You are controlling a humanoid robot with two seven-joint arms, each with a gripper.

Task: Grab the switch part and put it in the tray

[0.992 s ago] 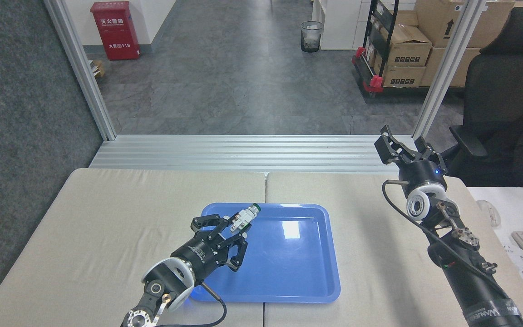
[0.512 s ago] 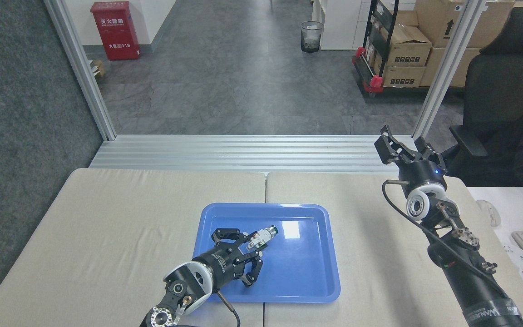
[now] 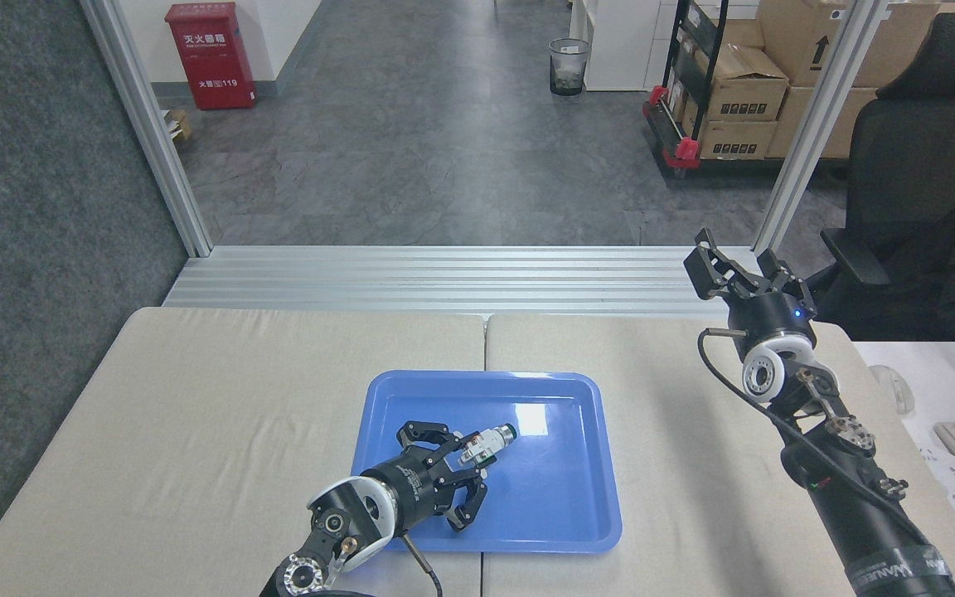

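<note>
The switch part (image 3: 486, 445), a small white-grey piece with green accents and a dark, silver-ringed round cap, sits over the middle of the blue tray (image 3: 585, 497). Its long axis runs slantwise, with the cap end pointing away from the robot and toward the right, and the plain end tucked between the fingers of the left hand (image 3: 462, 464). That hand is closed around the part, gripping it near the plain end, so the part sticks out ahead of the fingers, up and to the right in the head view. The part looks low over the tray floor; whether it touches the floor cannot be told from this angle.

The left arm comes in from the near left corner of the tray, crossing its near rim. The tray lies flat on the cloth-covered worktop (image 3: 196, 398), close to the seam between the two pads.

The right hand (image 3: 734, 269) is raised well off to the right, far from tray and part, its fingers spread wide and holding nothing. The left hand is by far the nearer one, so judging by this layout, letting go falls to it alone.
</note>
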